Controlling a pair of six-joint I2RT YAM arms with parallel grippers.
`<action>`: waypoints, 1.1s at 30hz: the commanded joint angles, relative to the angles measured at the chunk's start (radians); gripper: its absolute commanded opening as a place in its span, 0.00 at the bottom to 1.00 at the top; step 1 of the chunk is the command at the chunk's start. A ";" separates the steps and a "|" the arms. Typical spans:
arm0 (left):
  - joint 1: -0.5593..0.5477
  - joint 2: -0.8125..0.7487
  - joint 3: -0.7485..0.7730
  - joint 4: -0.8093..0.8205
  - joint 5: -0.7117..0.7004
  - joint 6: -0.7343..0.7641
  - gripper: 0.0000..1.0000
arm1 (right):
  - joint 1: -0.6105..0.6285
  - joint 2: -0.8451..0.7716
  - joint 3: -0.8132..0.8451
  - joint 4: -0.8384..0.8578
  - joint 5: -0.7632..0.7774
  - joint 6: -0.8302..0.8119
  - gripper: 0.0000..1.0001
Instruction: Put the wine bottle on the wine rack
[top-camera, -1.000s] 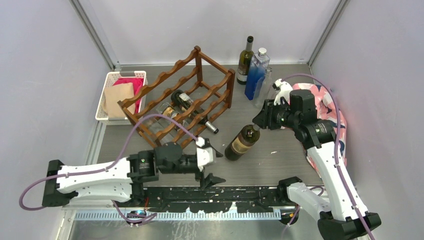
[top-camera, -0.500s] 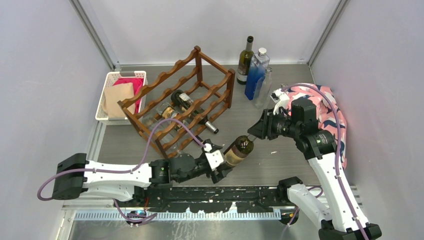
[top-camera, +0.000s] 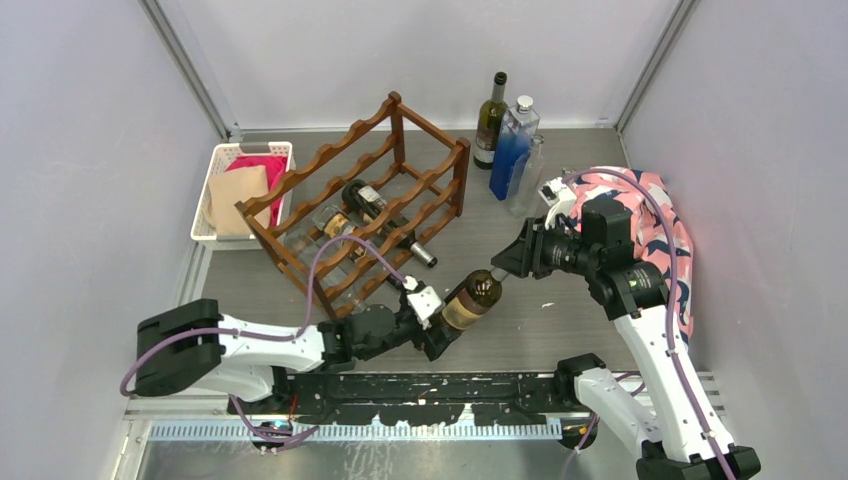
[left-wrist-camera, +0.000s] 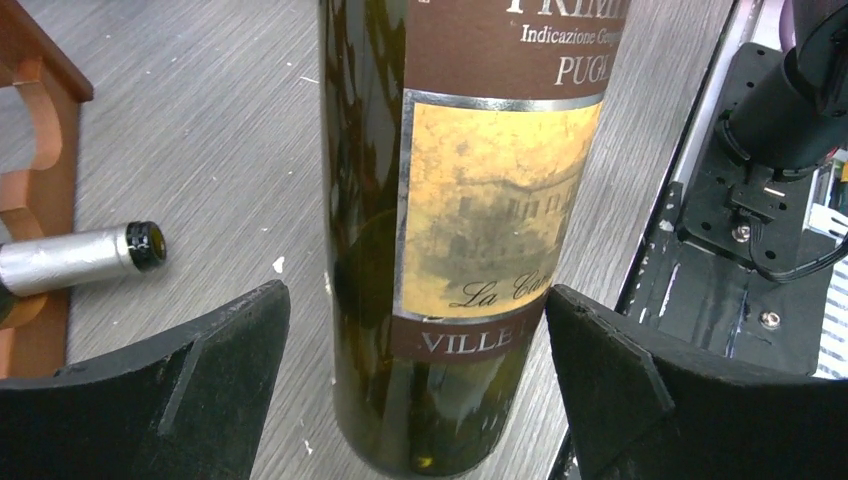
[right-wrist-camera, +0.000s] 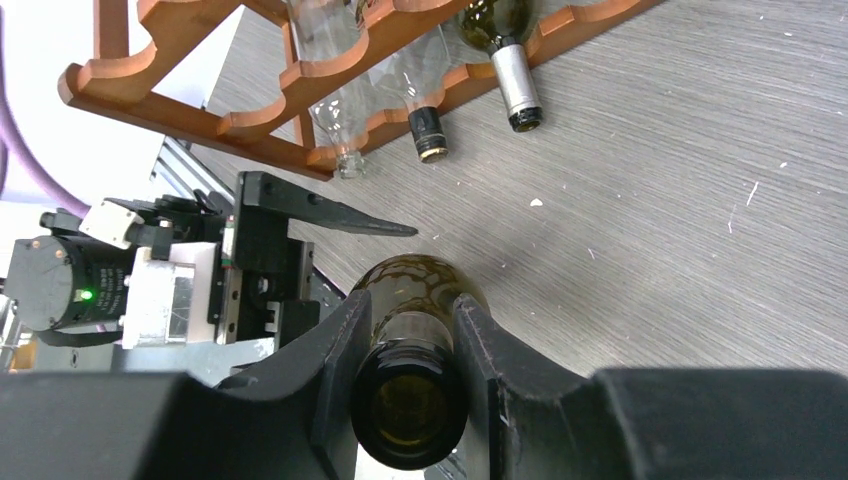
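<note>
The wine bottle (top-camera: 470, 298) is dark green with a tan and brown label. It tilts over the table, base toward the near edge. My right gripper (top-camera: 500, 268) is shut on its neck; the right wrist view shows both fingers of this gripper (right-wrist-camera: 412, 330) pressed on the neck below the open mouth (right-wrist-camera: 410, 410). My left gripper (top-camera: 432, 325) is open and straddles the bottle's lower body. In the left wrist view the bottle (left-wrist-camera: 470, 200) stands between the wide fingers of the left gripper (left-wrist-camera: 417, 300), with a gap on the left side. The wine rack (top-camera: 340, 150) stands behind on the left.
Several bottles (top-camera: 365, 200) lie in the rack, necks pointing out (right-wrist-camera: 520, 90). A white basket (top-camera: 215, 190) of cloths sits to the left of the rack. A dark bottle (top-camera: 490, 120) and a blue one (top-camera: 513, 140) stand at the back. A floral cloth (top-camera: 660, 200) lies right.
My left arm has swung in from the near edge to the bottle's base and opened its jaws wider round it. The right gripper has shifted the bottle slightly left.
</note>
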 joint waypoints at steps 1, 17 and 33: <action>0.028 0.059 -0.011 0.209 0.076 -0.031 0.98 | -0.006 -0.022 0.012 0.134 -0.087 0.063 0.01; 0.081 0.268 -0.018 0.467 0.186 -0.030 0.73 | -0.016 -0.020 -0.014 0.163 -0.116 0.082 0.01; 0.107 -0.097 0.061 -0.280 0.305 0.077 0.00 | -0.019 -0.013 -0.029 0.081 -0.075 0.024 0.88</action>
